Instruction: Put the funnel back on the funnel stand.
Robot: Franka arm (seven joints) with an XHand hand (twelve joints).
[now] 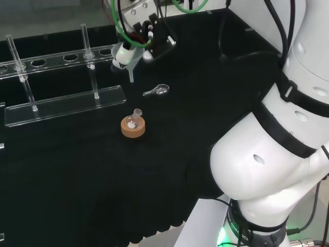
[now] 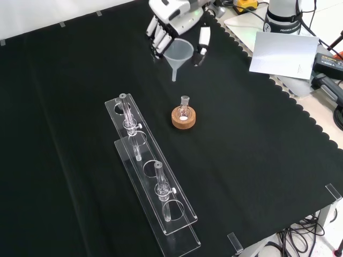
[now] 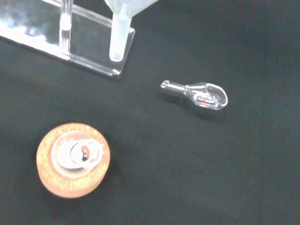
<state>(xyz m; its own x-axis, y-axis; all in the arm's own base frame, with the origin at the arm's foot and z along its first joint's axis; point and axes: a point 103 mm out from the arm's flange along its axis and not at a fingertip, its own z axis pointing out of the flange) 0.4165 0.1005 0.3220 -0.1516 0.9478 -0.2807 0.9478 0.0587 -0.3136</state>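
The hand [image 2: 174, 19] comes in at the top of the front view, with fingers [image 2: 158, 40] and thumb curled round the cone of a clear plastic funnel [image 2: 178, 53]. The funnel hangs upright above the cloth, stem down. In the head view the hand [image 1: 141, 33] holds the funnel [image 1: 125, 56] just right of the end of the clear acrylic funnel stand [image 1: 67, 105], level with its holed top plate. In the wrist view the funnel's stem [image 3: 117, 40] shows in front of the stand's base plate [image 3: 79, 44].
A small round flask on a cork ring [image 2: 183, 115] stands between the stand [image 2: 155, 182] and the hand; it also shows in the head view [image 1: 133, 126] and the wrist view [image 3: 72, 159]. A small pear-shaped glass flask [image 1: 157, 91] lies on the cloth near it [image 3: 199, 93].
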